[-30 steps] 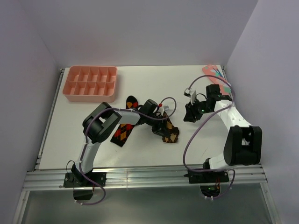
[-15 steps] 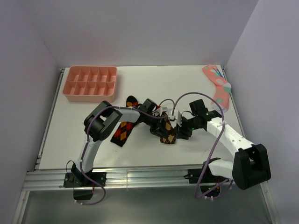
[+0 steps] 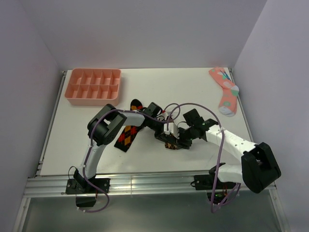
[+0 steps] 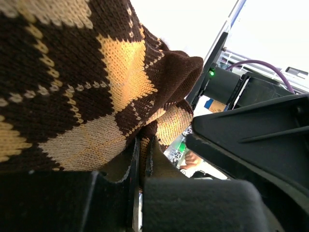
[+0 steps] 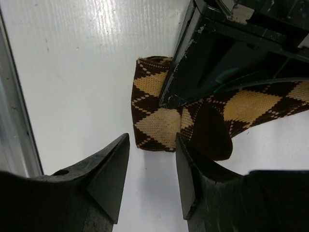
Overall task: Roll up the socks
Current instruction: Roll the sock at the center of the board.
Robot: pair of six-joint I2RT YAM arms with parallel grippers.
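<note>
White table: left gripper clenched on tan-diamond sock; right gripper parted, empty, sock edge at twelve o'clock. Likely risk: crowded grippers collide, or fold slips.

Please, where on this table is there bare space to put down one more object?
Bare: the back strip of the table between the pink tray and the pink sock; also the left side, in front of the tray, left of the red-diamond sock. Crowded: the centre, where the left gripper and right gripper meet at the tan-diamond sock.
</note>
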